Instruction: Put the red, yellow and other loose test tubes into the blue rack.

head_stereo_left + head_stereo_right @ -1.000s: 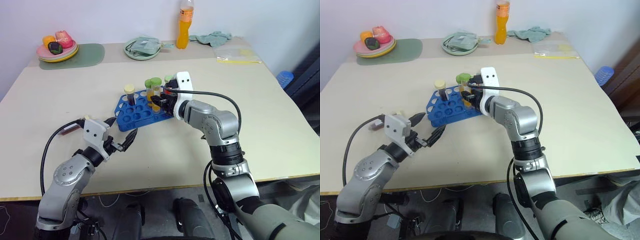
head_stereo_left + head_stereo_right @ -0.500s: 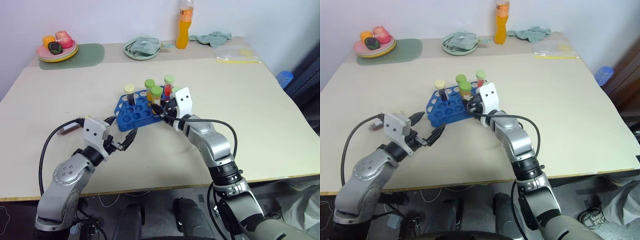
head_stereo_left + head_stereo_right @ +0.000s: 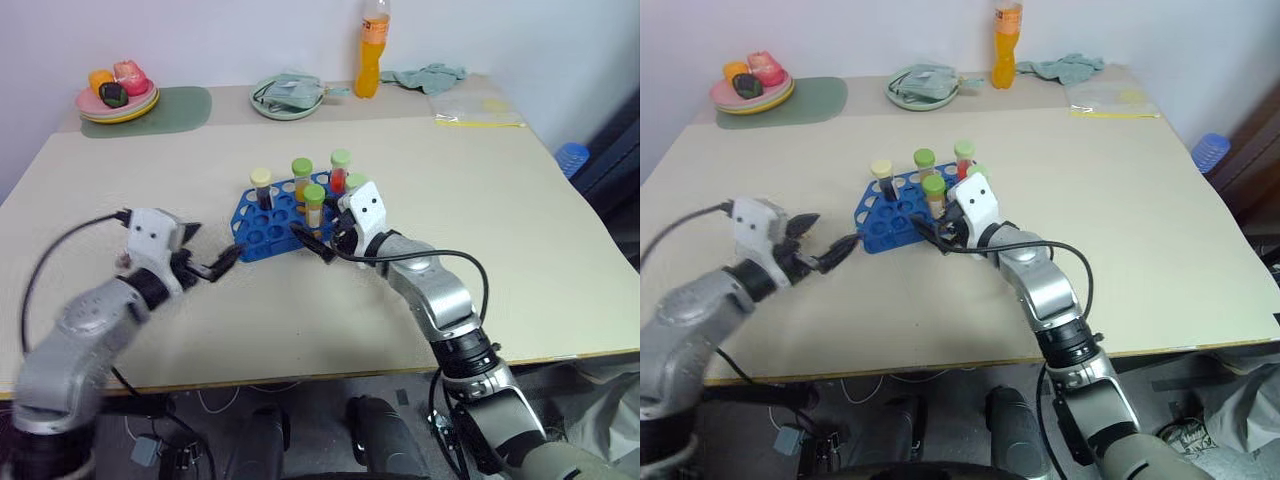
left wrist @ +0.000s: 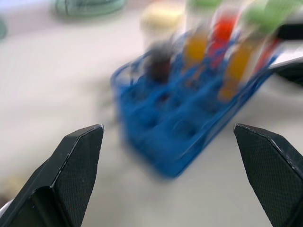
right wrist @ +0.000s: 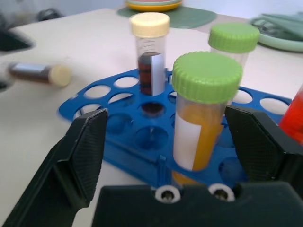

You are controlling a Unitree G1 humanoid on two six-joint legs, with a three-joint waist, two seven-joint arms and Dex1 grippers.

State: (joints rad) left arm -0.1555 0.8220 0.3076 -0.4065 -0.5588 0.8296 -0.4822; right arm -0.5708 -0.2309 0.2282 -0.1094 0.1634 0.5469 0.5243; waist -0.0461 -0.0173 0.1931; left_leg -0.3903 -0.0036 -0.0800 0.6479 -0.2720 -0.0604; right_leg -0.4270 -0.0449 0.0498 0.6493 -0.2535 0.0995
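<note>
Blue rack (image 3: 272,222) mid-table, five capped tubes upright inside. Right gripper (image 3: 318,238) at rack's near edge, jaws wide, empty. Left gripper (image 3: 212,262) beside rack, jaws wide. Dark tube (image 5: 38,74) lying loose on table.

The plastic rack with round holes (image 5: 142,142) is bright blue. One clear tube in it (image 5: 202,113) has a green cap, yellow-orange liquid and a white label. Another tube (image 5: 150,52) has a pale cream cap and dark brown liquid. A loose tube on the beige table (image 5: 35,74) is dark brown with a cream cap.
</note>
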